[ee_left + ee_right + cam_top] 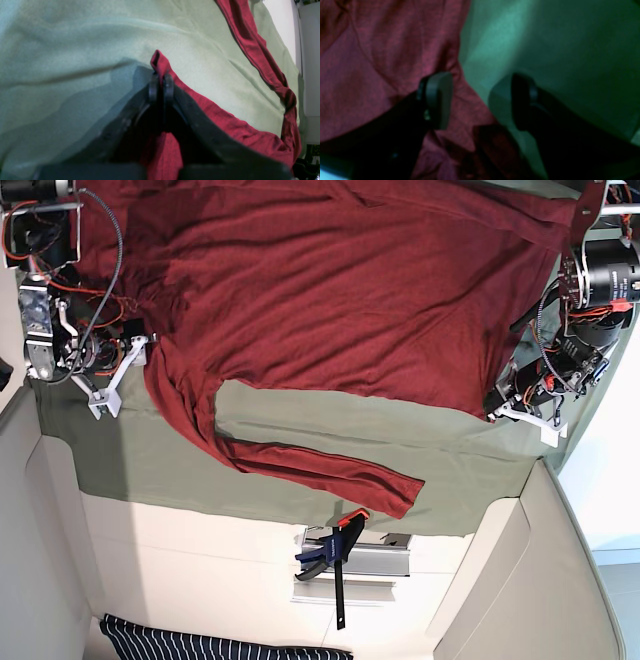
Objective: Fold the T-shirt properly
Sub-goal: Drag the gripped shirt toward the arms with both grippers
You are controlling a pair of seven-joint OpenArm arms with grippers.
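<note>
A dark red long-sleeved T-shirt [340,290] lies spread on the green table cover [300,430], one sleeve [320,465] trailing toward the front edge. In the left wrist view my left gripper [160,83] is shut on a pinched fold of the shirt's edge [160,62], lifted over the green cover [75,50]. In the base view that gripper [498,400] sits at the shirt's right edge. My right gripper [481,100] is open, one finger [440,100] over the red cloth [370,62], the other [522,100] over green cover [570,50]. In the base view it [138,342] is at the shirt's left edge.
A blue, orange and black clamp [335,555] grips the table's front edge. A striped dark cloth [220,645] lies below it on the pale surface. My wired wrists and grippers show at the left [45,290] and right [595,280] of the table.
</note>
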